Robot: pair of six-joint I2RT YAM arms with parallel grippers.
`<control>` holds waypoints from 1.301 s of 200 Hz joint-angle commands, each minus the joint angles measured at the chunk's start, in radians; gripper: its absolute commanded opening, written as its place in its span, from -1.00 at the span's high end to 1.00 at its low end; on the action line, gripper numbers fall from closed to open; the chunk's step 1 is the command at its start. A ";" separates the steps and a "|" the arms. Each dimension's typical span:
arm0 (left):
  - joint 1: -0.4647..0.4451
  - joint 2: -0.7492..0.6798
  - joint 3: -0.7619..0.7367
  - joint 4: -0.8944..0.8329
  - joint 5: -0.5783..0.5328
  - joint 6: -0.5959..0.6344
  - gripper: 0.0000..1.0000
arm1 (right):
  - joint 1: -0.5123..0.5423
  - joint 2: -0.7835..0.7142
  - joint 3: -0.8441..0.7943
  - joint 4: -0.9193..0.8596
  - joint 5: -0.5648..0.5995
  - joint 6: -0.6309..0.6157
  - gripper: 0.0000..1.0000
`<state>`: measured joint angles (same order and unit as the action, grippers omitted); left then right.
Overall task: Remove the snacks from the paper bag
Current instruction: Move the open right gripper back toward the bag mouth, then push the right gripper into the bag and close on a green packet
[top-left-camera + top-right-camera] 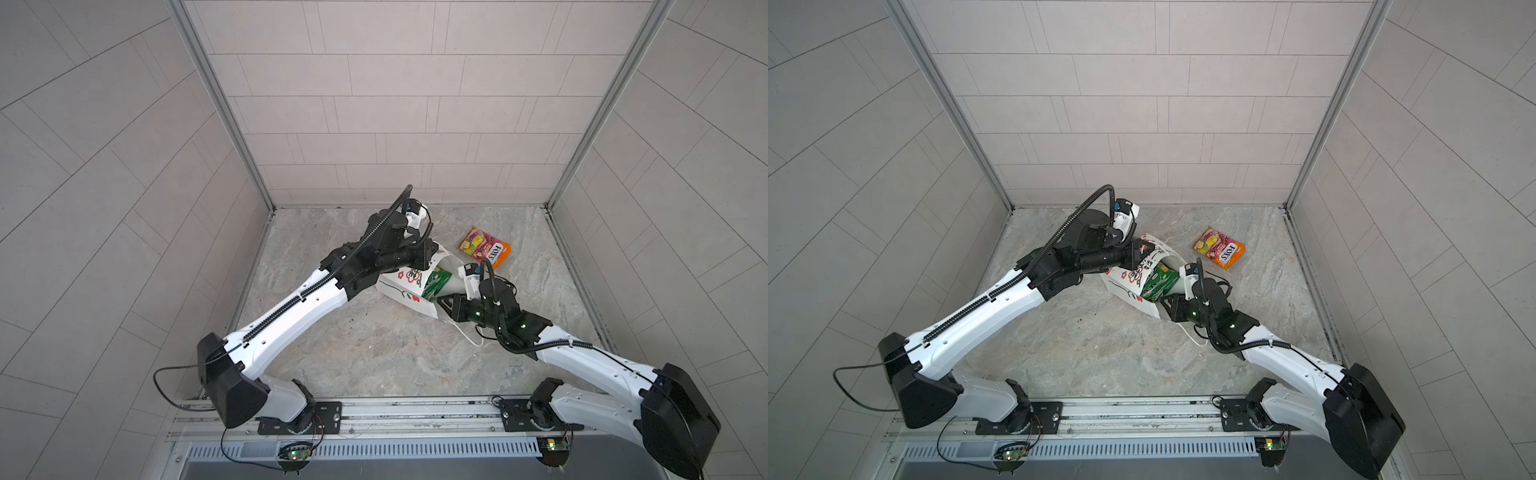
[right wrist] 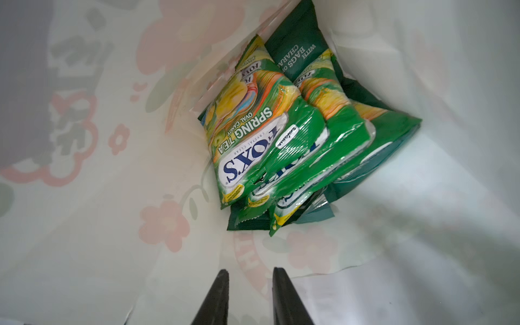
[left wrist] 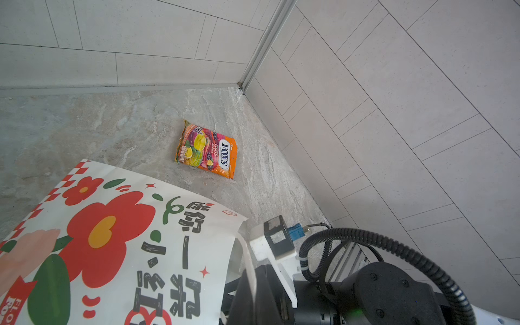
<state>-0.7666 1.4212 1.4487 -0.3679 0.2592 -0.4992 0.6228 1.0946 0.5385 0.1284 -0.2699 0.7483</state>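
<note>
Paper bag (image 1: 399,289) is laid tilted on the table (image 1: 374,357) near its centre, mouth turned to the right edge. Inside, dark green crisp bag (image 2: 295,39) is seen at the back, with green FOX'S packets (image 2: 253,135) stacked over it. Orange FOX'S packet (image 1: 484,248) is laid flat outside, toward the far right corner. Right fingers (image 2: 222,295) are held partly apart inside the bag, nothing gripped, short of the packets. Left fingers (image 1: 1138,253) are closed at the bag's far wall; grip on paper cannot be told.

arms: left arm (image 1: 299,299), right arm (image 1: 582,357), white with black joints | cables: black bumpy cable (image 3: 416,256) on each | lights: small green dots (image 1: 478,312) | right gripper (image 2: 250,269): thin black fingers (image 2: 216,298)
</note>
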 commanded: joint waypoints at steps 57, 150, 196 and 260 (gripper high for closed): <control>-0.007 -0.022 0.016 0.003 0.001 -0.001 1.00 | 0.037 0.072 0.044 0.052 0.009 -0.016 0.46; -0.009 -0.020 0.024 0.000 0.017 0.002 1.00 | 0.040 0.209 0.116 0.070 0.068 0.015 0.48; -0.008 -0.021 0.029 -0.008 0.023 0.005 1.00 | 0.040 0.250 0.111 0.108 0.142 0.107 0.48; -0.010 -0.025 0.029 -0.014 0.023 0.010 1.00 | 0.039 0.264 0.094 0.174 0.200 0.245 0.48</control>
<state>-0.7712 1.4212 1.4490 -0.3820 0.2741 -0.4984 0.6579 1.3586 0.6411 0.2619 -0.1329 0.9070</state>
